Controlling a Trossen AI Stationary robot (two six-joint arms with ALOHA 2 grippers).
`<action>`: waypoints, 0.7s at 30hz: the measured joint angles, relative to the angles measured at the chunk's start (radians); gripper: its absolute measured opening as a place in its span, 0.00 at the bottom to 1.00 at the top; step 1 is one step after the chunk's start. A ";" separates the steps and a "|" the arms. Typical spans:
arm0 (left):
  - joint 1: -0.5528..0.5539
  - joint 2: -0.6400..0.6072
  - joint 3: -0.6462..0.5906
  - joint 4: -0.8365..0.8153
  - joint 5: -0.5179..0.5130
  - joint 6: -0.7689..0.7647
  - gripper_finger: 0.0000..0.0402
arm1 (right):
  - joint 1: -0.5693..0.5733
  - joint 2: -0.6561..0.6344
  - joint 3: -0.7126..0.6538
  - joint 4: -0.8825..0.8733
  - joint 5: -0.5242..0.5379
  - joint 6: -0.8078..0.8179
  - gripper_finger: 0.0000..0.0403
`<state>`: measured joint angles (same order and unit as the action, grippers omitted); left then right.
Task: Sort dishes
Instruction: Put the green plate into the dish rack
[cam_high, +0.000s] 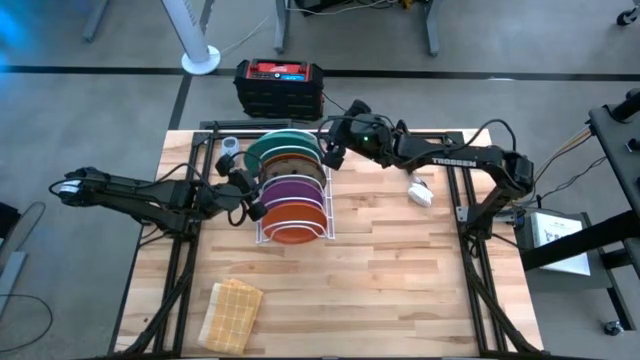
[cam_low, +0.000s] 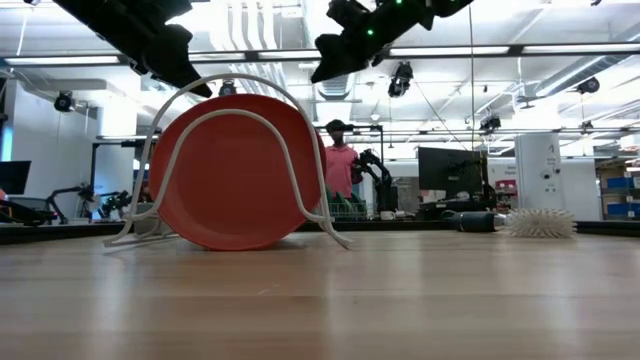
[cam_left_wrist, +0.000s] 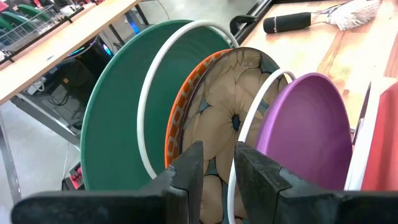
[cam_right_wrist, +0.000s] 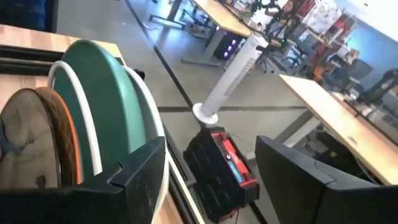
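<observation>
Floor: grey concrete (cam_high: 90, 100), crossed by a dark line behind the counter.
Counter: light wooden butcher-block top (cam_high: 380, 280).
Ceiling: white, with long strip lights (cam_low: 520, 50).
Furniture: long wooden desks (cam_right_wrist: 348, 124); computer monitor (cam_low: 445, 170).
Fan: white tower fan (cam_right_wrist: 233, 71) on a round base.
Person: standing far back (cam_low: 340, 160).

I see bright, even light from ceiling strips (cam_low: 250, 25) in the low view. My near tabletop (cam_low: 320, 320) is soft, and both wrist views blur at their edges.
</observation>
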<state>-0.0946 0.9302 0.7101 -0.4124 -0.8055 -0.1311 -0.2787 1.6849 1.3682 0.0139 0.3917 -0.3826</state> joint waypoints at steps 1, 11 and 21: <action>0.000 0.000 0.000 0.000 0.000 0.000 0.20 | -0.001 -0.011 0.000 -0.015 0.002 0.008 0.60; -0.001 0.000 0.000 -0.007 -0.083 0.000 0.20 | -0.007 -0.026 -0.079 -0.105 0.003 0.107 0.52; -0.080 -0.001 0.116 -0.138 -0.236 -0.091 0.19 | -0.072 -0.040 -0.176 -0.121 0.053 0.146 0.43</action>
<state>-0.1743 0.9295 0.8262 -0.5500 -1.0417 -0.2219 -0.3503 1.6453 1.1921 -0.1075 0.4442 -0.2369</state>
